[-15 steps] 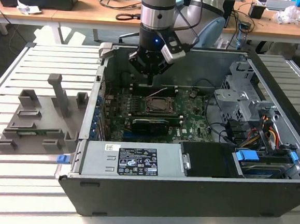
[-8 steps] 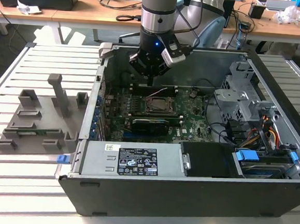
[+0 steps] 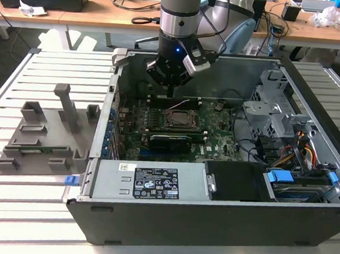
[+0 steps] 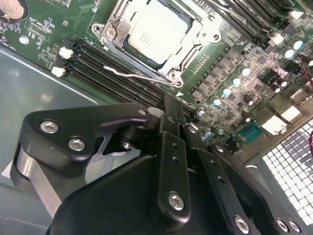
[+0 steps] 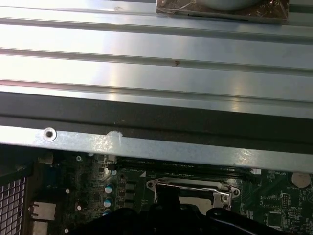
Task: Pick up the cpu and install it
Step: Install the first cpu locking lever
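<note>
Claw (image 4: 168,105) position first: we find it inside the open computer case (image 3: 209,224), hanging over the motherboard (image 3: 216,136) just beside the socket (image 3: 178,119). In the second wrist view its dark fingers (image 4: 172,147) lie drawn together to a narrow tip with nothing between them; we judge it closed and empty.

We note the cpu (image 4: 157,30) already lying in the socket, its silver-grey top plate showing inside the metal frame (image 4: 188,46), well clear of the fingertips. A thin wire lever (image 4: 132,74) stands raised from a corner of the frame, its free end over the black memory slots (image 4: 98,68). We cannot tell whether the frame is fully clamped down.

The grey holder tray (image 3: 45,141) stands on the slatted table (image 3: 28,204) at the exterior view's left, outside the case.

Our judgement: picking and placing are done, and the step in hand is securing the chip. Any further move calls for fine, low-force contact on the lever only, keeping off the chip and the neighbouring capacitors (image 4: 226,92).
</note>
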Tool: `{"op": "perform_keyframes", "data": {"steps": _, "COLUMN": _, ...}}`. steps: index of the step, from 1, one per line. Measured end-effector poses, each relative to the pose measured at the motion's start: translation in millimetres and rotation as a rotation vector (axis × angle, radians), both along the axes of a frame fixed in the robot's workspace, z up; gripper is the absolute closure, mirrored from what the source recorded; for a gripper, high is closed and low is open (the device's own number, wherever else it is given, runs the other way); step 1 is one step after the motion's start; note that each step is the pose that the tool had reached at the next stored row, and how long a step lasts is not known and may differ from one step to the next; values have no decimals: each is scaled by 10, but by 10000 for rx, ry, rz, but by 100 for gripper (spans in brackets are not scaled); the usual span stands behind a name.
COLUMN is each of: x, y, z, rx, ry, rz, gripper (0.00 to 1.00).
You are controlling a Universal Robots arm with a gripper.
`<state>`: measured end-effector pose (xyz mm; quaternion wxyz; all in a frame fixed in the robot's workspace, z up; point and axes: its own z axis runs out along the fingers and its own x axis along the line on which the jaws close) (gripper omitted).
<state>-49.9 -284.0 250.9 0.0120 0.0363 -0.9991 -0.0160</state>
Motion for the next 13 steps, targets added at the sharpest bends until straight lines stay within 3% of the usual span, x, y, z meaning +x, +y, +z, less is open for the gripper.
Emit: {"op": "perform_keyframes", "data": {"steps": 13, "x": 4, "y": 0, "z": -164, "rx": 0, "ry": 13, "rz": 1, "gripper": 89}}
